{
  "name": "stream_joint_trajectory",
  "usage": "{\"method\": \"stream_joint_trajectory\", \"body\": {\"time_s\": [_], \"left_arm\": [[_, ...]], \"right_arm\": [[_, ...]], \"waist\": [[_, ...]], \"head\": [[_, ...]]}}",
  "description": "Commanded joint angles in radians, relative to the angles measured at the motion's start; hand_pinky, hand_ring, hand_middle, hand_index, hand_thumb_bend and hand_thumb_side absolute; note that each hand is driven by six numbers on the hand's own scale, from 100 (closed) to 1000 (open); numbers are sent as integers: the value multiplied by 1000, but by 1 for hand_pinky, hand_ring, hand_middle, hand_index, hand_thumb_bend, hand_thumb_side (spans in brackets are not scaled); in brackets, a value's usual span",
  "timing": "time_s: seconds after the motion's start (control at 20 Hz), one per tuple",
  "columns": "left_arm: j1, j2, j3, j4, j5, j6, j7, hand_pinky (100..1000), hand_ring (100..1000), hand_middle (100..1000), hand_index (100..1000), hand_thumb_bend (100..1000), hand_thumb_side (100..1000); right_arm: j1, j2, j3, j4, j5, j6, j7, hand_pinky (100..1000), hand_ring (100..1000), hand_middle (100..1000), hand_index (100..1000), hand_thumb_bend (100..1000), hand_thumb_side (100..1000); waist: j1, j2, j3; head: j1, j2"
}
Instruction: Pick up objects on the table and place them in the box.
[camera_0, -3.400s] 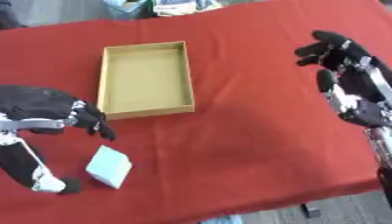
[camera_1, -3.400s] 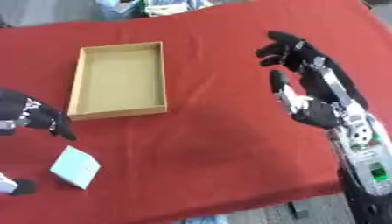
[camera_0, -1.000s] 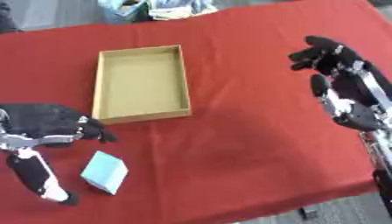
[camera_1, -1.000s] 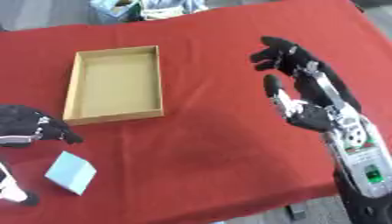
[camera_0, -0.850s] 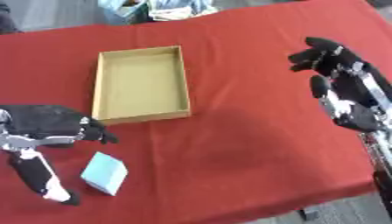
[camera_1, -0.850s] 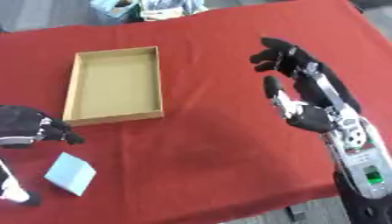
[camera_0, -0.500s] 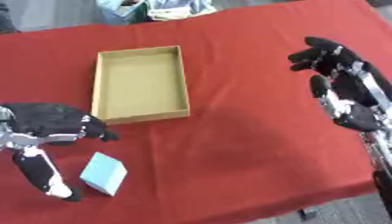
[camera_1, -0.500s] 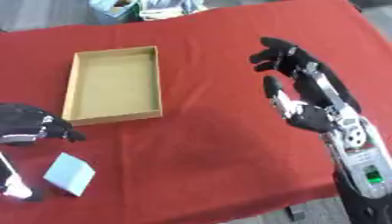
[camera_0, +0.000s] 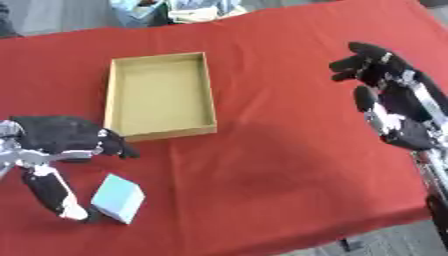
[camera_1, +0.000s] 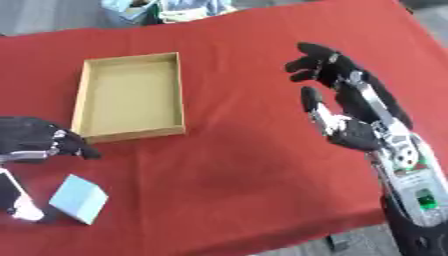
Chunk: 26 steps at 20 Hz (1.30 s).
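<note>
A: We're at the pick-up step. The left hand (camera_0: 61, 145) hangs over the tabletop's near left corner, thumb down on the red tablecloth (camera_0: 280, 150) just beside the pale blue block (camera_0: 118, 198), fingers spread above it and nothing held.

B: And the right hand (camera_1: 346, 107)?

A: Idle over the right side of the table, fingers relaxed and apart, empty too.

B: Where's the block relative to the cardboard box (camera_0: 160, 95)?

A: Toward the near edge from the box's near left corner, apart from it. The box looks empty.

B: How does the block lie?

A: Tilted; its long axis seems to run from the near edge up toward the far right, roughly toward the box.

B: Next move?

A: I'd say lower the fingers to the block's far side against the thumb, pinch across its short width, then lift toward the box.
</note>
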<state>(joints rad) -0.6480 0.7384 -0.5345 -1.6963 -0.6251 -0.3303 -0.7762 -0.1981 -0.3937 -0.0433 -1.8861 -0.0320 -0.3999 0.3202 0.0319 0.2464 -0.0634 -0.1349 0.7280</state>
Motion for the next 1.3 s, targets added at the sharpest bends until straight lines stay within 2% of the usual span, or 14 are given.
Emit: {"method": "stream_joint_trajectory", "body": {"time_s": [0.05,0.35,0.4,0.45,0.5,0.7,1.0,1.15,1.3], "left_arm": [[-21,4,2,0,1,-61,-58,761,718,733,901,574,434],[-15,-6,0,8,20,-56,-67,746,702,711,829,471,391],[-13,-8,0,10,23,-54,-66,739,693,695,801,414,355],[-12,-9,1,12,27,-51,-63,738,691,692,797,406,349],[-11,-9,2,11,31,-49,-58,732,683,666,762,346,306],[-11,3,22,-7,60,-31,-38,720,663,622,721,260,252],[-41,60,98,-56,135,22,-9,716,658,615,719,248,208],[-80,64,124,-29,139,47,16,721,662,616,723,268,168],[-132,32,129,54,121,43,39,724,664,617,726,273,162]], "right_arm": [[-9,-21,-7,-8,-1,0,0,738,813,699,934,100,503],[-9,-20,-8,-8,-1,1,1,738,813,699,934,100,505],[-9,-20,-8,-8,-1,1,1,738,813,699,934,100,505],[-9,-19,-8,-8,-1,1,1,738,813,699,934,100,505],[-9,-19,-8,-8,-1,1,1,738,813,699,934,100,505],[-8,-20,-10,-8,0,1,0,738,813,699,934,100,506],[-6,-21,-11,-6,1,2,-1,738,813,699,934,100,505],[-5,-21,-10,-6,0,1,0,738,813,699,934,100,506],[-4,-21,-8,-6,-1,1,1,738,813,699,934,100,506]], "waist": [[-2,-13,-1],[-1,-12,-1],[-1,-12,-1],[-1,-12,-1],[-1,-12,-1],[-1,-13,0],[0,-16,3],[1,-18,4],[0,-19,0]], "head": [[-1,-10],[-1,-9],[-2,-8],[-2,-8],[-3,-8],[-5,-8],[-12,-6],[-13,-4],[-12,-5]]}}
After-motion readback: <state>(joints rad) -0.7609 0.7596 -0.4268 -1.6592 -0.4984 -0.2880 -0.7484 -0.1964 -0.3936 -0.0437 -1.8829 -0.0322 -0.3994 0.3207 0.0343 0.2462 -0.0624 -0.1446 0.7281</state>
